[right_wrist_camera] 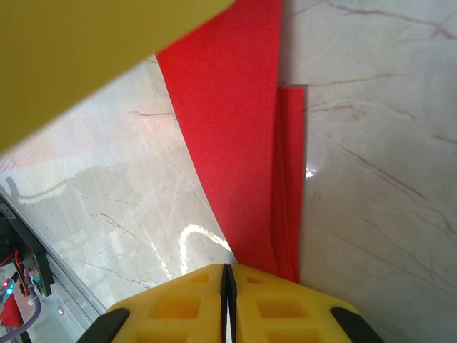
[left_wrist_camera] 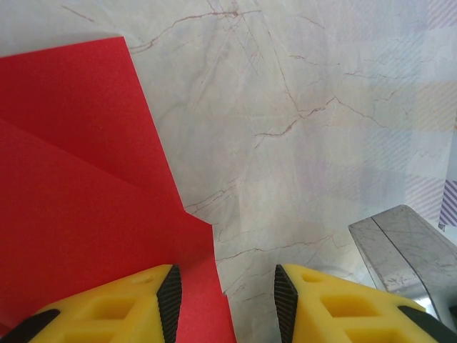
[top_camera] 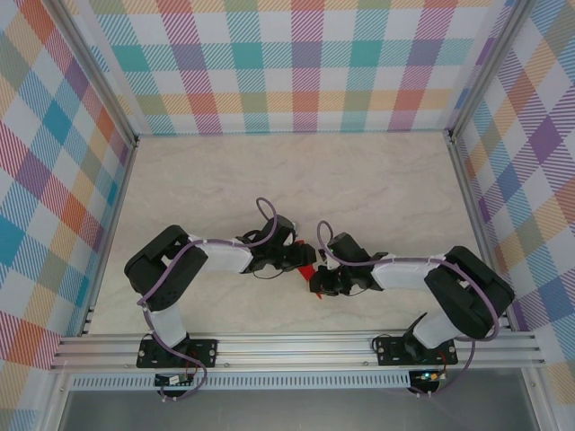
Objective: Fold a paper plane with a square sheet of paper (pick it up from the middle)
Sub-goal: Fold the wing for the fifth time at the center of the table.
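The red paper is partly folded, with creases and stacked layers, and lies on the marble tabletop between my two grippers. In the left wrist view the paper covers the left side, showing a diagonal crease and a stepped edge. My left gripper is open; its left finger is over the paper and its right finger over bare table. In the right wrist view the paper runs down as a narrowing strip into my right gripper, whose jaws are nearly shut at its lower edge.
Checked walls enclose the table, and an aluminium rail runs along the near edge. A grey metal piece sits to the right of the left gripper. A yellow finger of the other gripper hangs close above the paper.
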